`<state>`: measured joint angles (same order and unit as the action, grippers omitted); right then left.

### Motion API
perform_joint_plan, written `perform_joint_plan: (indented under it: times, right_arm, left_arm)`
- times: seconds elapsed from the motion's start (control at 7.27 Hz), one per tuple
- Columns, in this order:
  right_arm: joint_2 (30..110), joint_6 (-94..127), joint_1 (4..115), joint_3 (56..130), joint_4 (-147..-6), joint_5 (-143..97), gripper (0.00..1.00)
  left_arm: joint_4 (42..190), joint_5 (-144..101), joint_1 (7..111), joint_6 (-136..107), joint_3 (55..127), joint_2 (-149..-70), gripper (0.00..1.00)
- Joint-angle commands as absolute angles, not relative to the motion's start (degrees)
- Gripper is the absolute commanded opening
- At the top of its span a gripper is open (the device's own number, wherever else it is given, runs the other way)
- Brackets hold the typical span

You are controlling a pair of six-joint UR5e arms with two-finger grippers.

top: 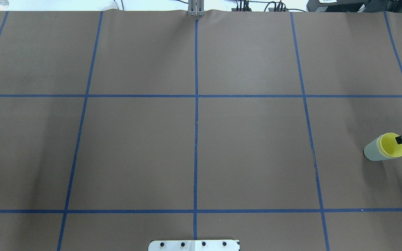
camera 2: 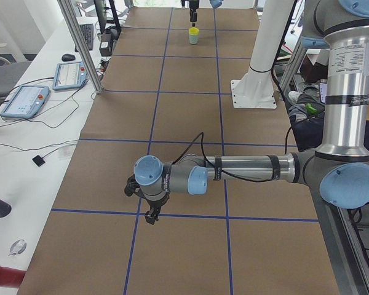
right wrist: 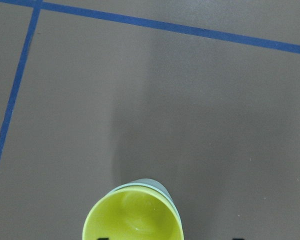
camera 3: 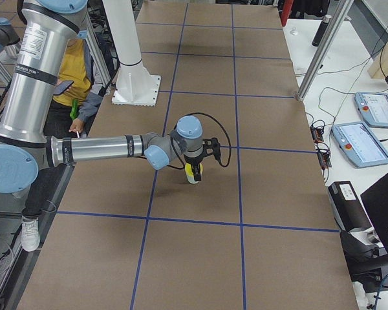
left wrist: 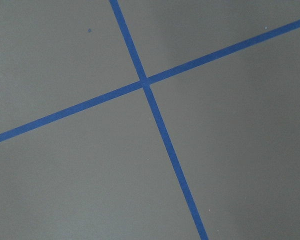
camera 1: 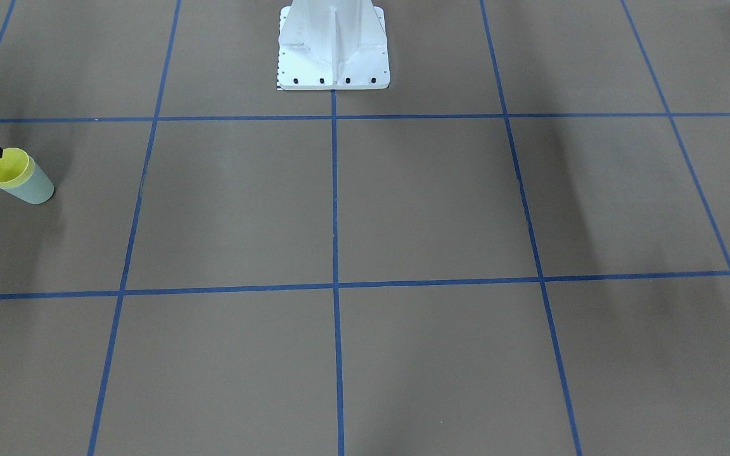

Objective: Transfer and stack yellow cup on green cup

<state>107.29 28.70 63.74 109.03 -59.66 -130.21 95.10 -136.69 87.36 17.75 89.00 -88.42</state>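
Straddling yellow cup (top: 389,147), R gripper (top: 401,139) wide

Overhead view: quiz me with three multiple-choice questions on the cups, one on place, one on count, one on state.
1. Where on the brown taped table does the pale mint-green tapered plastic cup stand? A) robot's right end B) centre C) robot's left end
2. How many cups are there? A) one B) two C) three
3. How is the bright yellow tapered plastic cup placed? A) lying on its side B) upright beside the green one C) nested upright in the green one
Answers: A, it sits at the overhead view's right edge; B, one yellow, one green; C, only its rim tops the green wall.
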Motion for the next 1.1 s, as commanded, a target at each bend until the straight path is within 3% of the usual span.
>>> perform_joint_plan:
  times: [0.0, 0.55, 0.96]
  right_arm:
    - [108.0, 28.7, 65.5, 107.2, -59.6, -130.5, 1.00]
    - [110.9, 26.1, 77.6, 100.1, -59.5, -130.3, 1.00]
    - [110.9, 7.5, 88.0, 96.1, -60.8, -131.3, 1.00]
  left_arm:
    - [95.1, -136.8, 87.4, 17.8, 89.2, -88.4, 1.00]
    - [94.2, -136.5, 88.1, 17.6, 91.0, -88.2, 1.00]
    - [94.7, -136.6, 88.2, 17.7, 91.1, -86.2, 1.00]
